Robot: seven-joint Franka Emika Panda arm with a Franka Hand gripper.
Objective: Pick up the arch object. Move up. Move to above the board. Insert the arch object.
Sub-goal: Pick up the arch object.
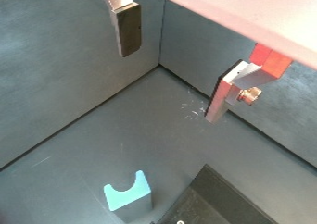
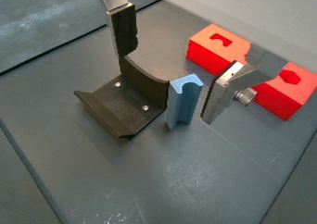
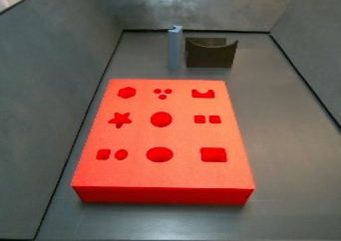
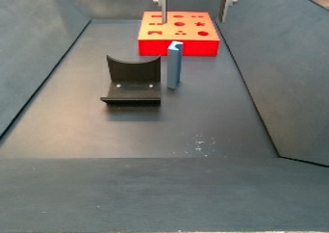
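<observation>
Fingers [image 2: 121, 31] of the gripper [image 2: 173, 66] hang spread, empty, above one arch object [image 2: 183, 100] near one board [image 3: 164, 137].

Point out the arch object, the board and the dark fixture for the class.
arch object [image 4: 172, 65]: a side view, middle of its front face.
board [image 3: 163, 195]: a side view, its near side wall.
fixture [image 2: 121, 109]: a wrist view, its base plate.

The floor [image 4: 141, 126] is flat, dark grey, and has walls around it. The big red board [image 3: 162, 135] lies flat on it (with star, circle and square holes on top). The small blue arch object [image 4: 172, 64] stands upright on the floor, just beside the dark fixture [image 4: 131, 80]. The gripper [image 2: 173, 70] hangs open above the floor, near the arch object, holding nothing.
</observation>
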